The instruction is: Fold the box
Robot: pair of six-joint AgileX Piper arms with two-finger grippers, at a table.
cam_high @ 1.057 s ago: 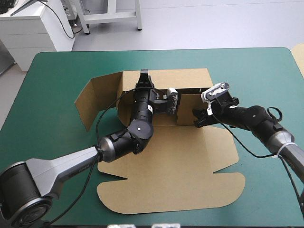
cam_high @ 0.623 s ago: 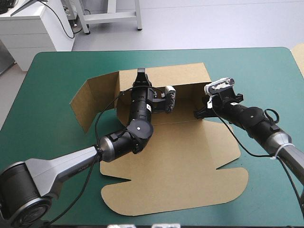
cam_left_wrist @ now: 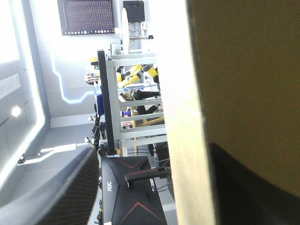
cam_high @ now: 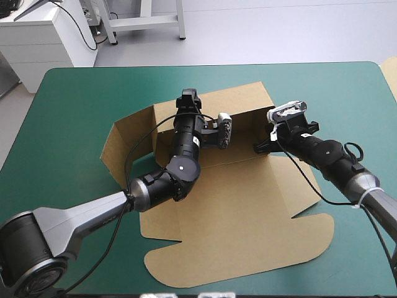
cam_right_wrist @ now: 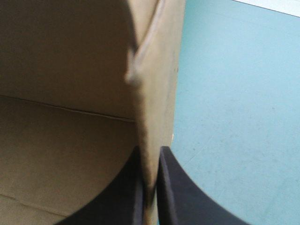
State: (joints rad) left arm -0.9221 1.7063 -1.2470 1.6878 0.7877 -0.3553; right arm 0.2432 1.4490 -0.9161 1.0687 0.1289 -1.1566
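The teal-green table [cam_high: 62, 124] fills the high view, with the brown box [cam_high: 248, 211] at the middle of the frame. Its lid [cam_high: 248, 254] lies flat toward the lower right.

Since just before, the whole sheet has turned slightly. The lid has slid toward the lower right, and the side flap [cam_high: 127, 139] at centre left has drawn in and stands steeper. The back wall [cam_high: 245, 99] is up, so the tray seems to be forming, though nothing looks tucked yet.

The right gripper [cam_high: 259, 148], right of centre, has its fingers [cam_right_wrist: 171, 187] pressed almost together, pinching the edge of the right-hand wall. The left gripper [cam_high: 188, 99], at upper centre, straddles the back wall. Its fingers [cam_left_wrist: 56, 192] are spread, with a clear gap on one side of the board.

From above, the left arm hides its own fingertips and the corner where the walls meet. I cannot tell whether any tab has gone in.
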